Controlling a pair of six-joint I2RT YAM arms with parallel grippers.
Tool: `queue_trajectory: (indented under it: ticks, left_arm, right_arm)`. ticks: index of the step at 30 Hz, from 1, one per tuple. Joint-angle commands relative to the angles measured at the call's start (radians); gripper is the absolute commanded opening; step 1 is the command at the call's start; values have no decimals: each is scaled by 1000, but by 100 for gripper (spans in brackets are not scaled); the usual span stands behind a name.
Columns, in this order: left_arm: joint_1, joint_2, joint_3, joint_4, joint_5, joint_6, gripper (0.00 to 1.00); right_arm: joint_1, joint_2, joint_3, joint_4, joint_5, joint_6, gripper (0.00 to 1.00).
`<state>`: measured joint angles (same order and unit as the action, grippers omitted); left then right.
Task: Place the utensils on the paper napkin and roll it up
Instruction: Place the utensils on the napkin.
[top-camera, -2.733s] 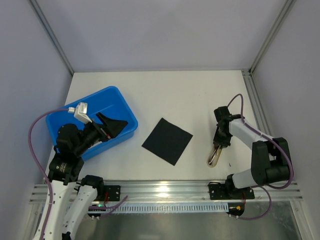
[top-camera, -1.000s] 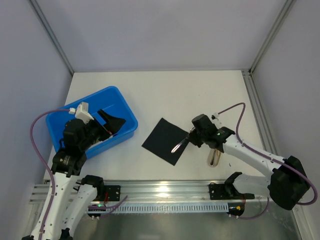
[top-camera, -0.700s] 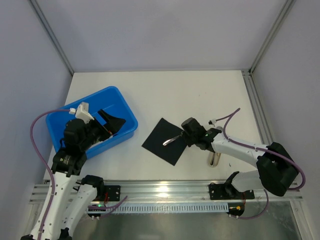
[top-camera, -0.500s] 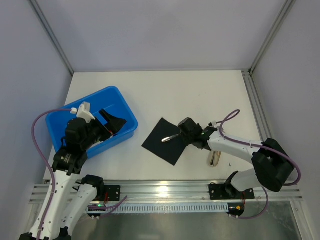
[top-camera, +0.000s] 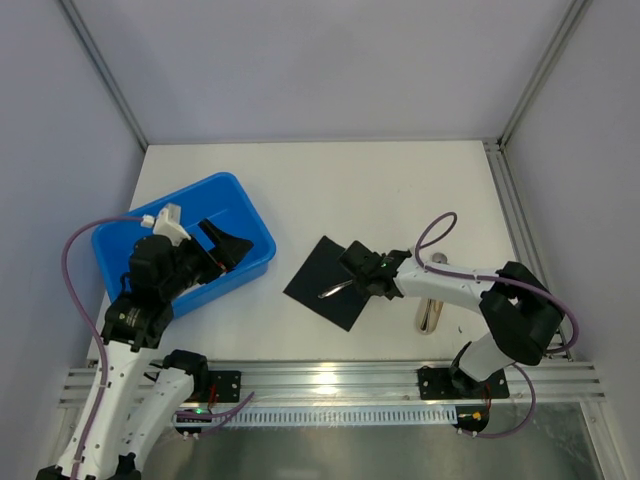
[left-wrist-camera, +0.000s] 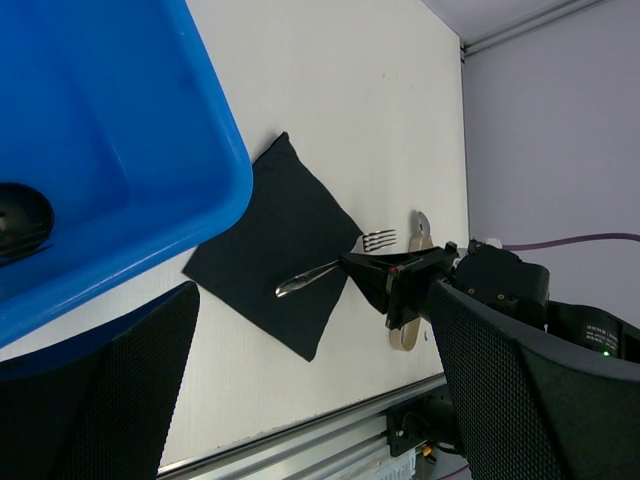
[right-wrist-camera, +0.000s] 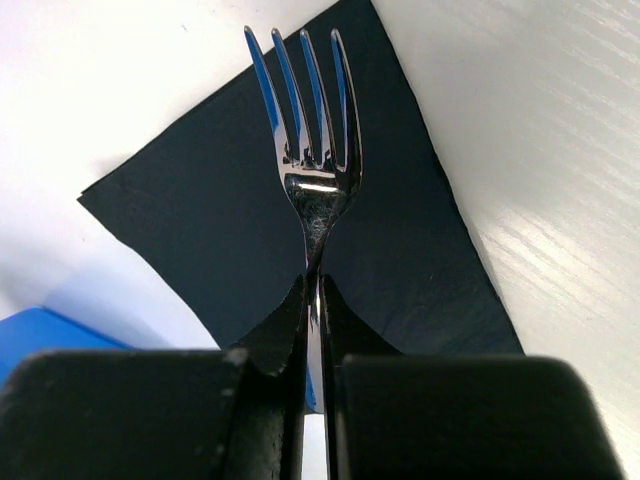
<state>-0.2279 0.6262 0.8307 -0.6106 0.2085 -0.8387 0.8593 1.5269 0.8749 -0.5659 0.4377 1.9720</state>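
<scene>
The black paper napkin (top-camera: 335, 283) lies flat as a diamond at the table's middle front. It also shows in the left wrist view (left-wrist-camera: 275, 235) and the right wrist view (right-wrist-camera: 200, 200). My right gripper (top-camera: 351, 282) is shut on the handle of a silver fork (right-wrist-camera: 308, 180). It holds the fork (top-camera: 334, 290) low over the napkin's near-right part, tines pointing right. I cannot tell if the fork touches the paper. Other cutlery (top-camera: 429, 315) lies on the table to the right. My left gripper (top-camera: 222, 248) hangs open and empty over the blue tub (top-camera: 200, 195).
The blue tub (left-wrist-camera: 120, 120) stands at the left, its near corner beside the napkin. A dark round object (left-wrist-camera: 20, 220) sits in it. In the left wrist view, fork tines (left-wrist-camera: 378, 240) show past the napkin's corner, and cutlery (left-wrist-camera: 406, 335) lies behind my right gripper. A rail runs along the front edge.
My right arm has swung left from the cutlery pile, carrying the fork over the napkin, then further toward its near side. The left arm has barely moved.
</scene>
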Motion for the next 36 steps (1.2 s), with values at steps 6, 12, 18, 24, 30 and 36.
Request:
queue_trajectory:
  ticks: [6,12,18,24,30,36]
  left_arm:
    - [-4,-3,39,-14,0,15,97]
    - [-11,4,54,-24,-4,23,97]
    - [-19,10,62,-29,-11,35,97]
    - [-34,20,76,-29,-12,38,98]
    - [-47,24,85,-35,-18,43,98]
    - [-62,33,108,-51,-38,46,98]
  right_arm:
    - [3,7,-17,24,19,396,4]
    - [3,33,-33,57,9,490,4]
    - [3,61,-33,130,9,531,4]
    - [3,65,32,106,24,507,4]
    - [3,64,21,112,27,562,4]
    - [4,56,-24,162,41,662,4]
